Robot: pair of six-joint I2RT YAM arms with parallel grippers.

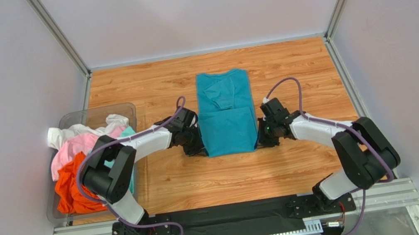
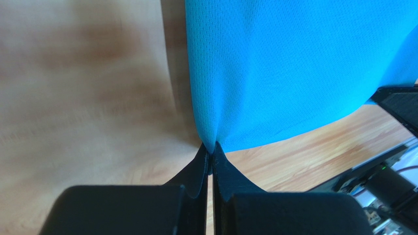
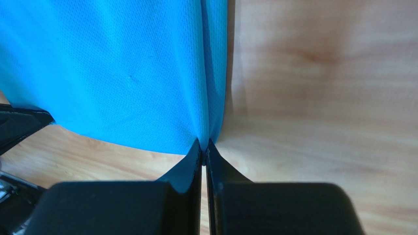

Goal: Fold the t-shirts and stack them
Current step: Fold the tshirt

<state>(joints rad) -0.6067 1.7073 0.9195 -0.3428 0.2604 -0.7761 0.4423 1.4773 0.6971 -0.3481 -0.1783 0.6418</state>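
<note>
The teal t-shirt lies mid-table, sides folded in, its near part lifted and doubled toward the far end. My left gripper is shut on its near-left corner; in the left wrist view the cloth hangs from the pinched tips. My right gripper is shut on the near-right corner, and the right wrist view shows the cloth pinched in the same way. The orange, pink, white and light aqua shirts lie heaped in the bin.
A clear plastic bin stands at the left edge of the wooden table. Grey walls and metal posts close in the table on three sides. Bare wood shows near and right of the teal shirt.
</note>
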